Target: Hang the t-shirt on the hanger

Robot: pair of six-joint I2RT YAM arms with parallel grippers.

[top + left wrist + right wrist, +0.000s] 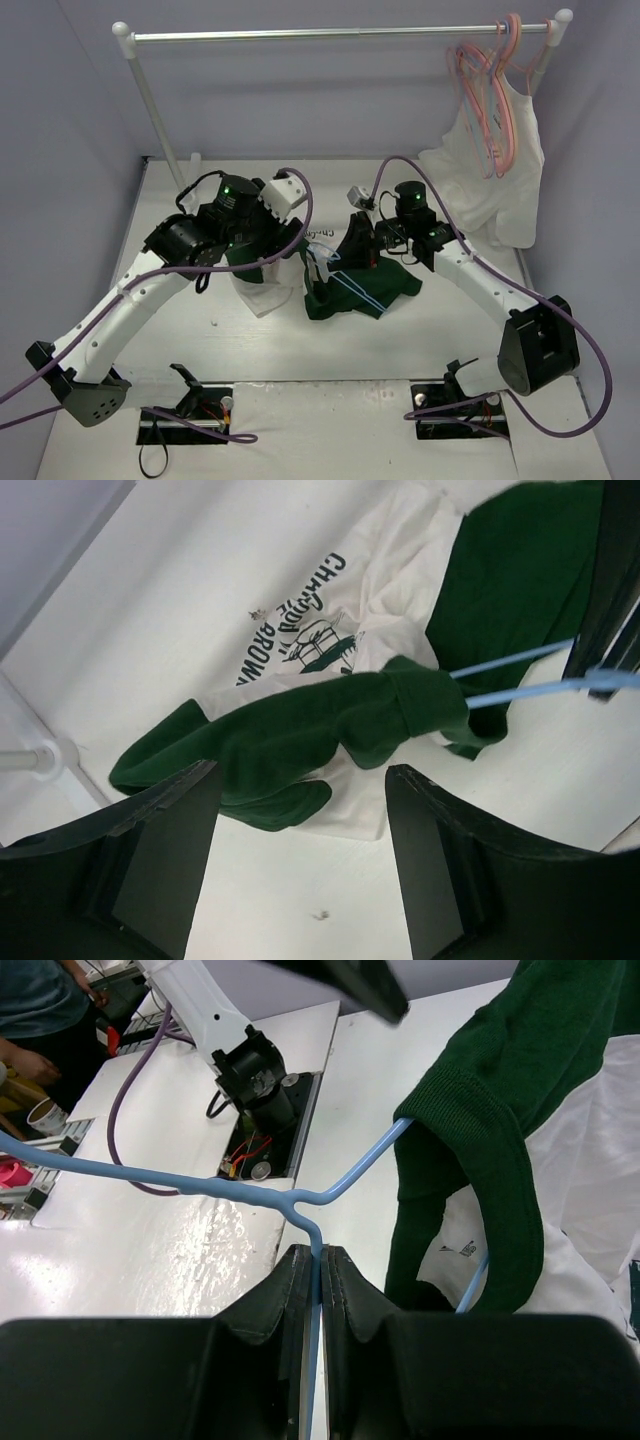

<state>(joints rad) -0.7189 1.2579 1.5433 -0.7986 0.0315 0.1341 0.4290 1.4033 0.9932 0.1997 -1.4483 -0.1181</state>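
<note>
pinching the hanger (295, 1200), right fingers (285, 1300) sit just beside the t-shirt (500, 1090)

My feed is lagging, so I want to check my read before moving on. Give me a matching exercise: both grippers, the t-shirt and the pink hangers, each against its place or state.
Column one:
1. left gripper
2. right gripper
3. t-shirt
4. pink hangers

Column two:
a. hanging on the rail
b. open, holding nothing
c. shut on the blue hanger
d. bunched on the table

Pairs: 1-b, 2-c, 3-d, 4-a
</note>
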